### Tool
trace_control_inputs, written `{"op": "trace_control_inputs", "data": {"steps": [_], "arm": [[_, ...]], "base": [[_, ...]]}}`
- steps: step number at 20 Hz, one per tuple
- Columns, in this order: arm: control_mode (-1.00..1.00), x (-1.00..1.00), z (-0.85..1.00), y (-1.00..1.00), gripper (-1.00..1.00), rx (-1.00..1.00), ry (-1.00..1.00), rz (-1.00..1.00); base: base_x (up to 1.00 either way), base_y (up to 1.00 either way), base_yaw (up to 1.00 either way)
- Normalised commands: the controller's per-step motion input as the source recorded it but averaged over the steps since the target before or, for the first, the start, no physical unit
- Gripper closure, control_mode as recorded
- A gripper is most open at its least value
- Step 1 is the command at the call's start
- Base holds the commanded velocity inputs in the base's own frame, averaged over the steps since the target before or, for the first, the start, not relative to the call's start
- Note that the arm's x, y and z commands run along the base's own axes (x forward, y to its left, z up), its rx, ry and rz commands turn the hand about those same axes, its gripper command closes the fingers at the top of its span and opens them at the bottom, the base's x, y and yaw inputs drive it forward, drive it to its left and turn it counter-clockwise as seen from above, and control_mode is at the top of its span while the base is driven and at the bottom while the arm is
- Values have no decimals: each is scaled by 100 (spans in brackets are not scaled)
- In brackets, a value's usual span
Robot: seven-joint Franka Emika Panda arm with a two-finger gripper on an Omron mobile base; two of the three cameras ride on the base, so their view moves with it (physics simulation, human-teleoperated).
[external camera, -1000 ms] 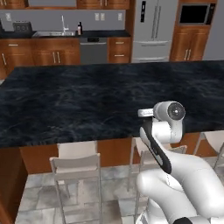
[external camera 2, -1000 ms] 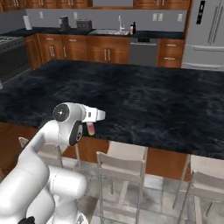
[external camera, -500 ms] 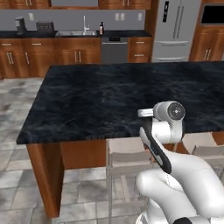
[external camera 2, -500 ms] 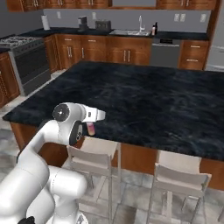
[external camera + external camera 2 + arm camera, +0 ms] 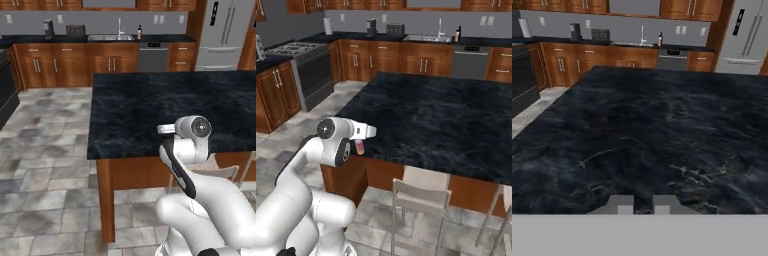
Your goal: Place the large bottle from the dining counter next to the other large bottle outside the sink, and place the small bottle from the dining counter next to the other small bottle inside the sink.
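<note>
My gripper [image 5: 359, 144] is tucked close to the base, near the left end of the black dining counter [image 5: 170, 105]. It is shut on a small pinkish bottle [image 5: 359, 147] that hangs under the white hand. In the hand view the two fingertips [image 5: 620, 204] stand close together over the counter's dark top [image 5: 647, 130]. On the far wall counter the sink [image 5: 111, 37] sits under its faucet. A dark large bottle [image 5: 139, 32] [image 5: 458, 34] [image 5: 660, 39] stands upright just right of the sink, outside the basin. The basin's inside is hidden at this distance.
Stools [image 5: 421, 192] stand along the near side of the dining counter. A stove [image 5: 303, 50] is at the left, a fridge [image 5: 225, 35] at the right, and a toaster [image 5: 75, 30] on the far counter. Open tiled floor [image 5: 45, 150] lies left of the dining counter.
The base has driven left, so the whole scene has slid right and the counter's left end and the floor now show. The arm keeps its tucked pose with the bottle.
</note>
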Motion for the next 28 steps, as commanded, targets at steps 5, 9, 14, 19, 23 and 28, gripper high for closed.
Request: {"op": "trace_control_inputs", "data": {"steps": [5,9,14,19,23,28], "arm": [[100,0,0,0,100,0,0,0],[100,0,0,0,100,0,0,0],[100,0,0,0,100,0,0,0],[100,0,0,0,100,0,0,0],[100,0,0,0,100,0,0,0],[100,0,0,0,100,0,0,0]], "base": [[-9,100,5],[-5,100,5],[0,100,4],[1,89,2],[23,70,1],[52,48,0]]}}
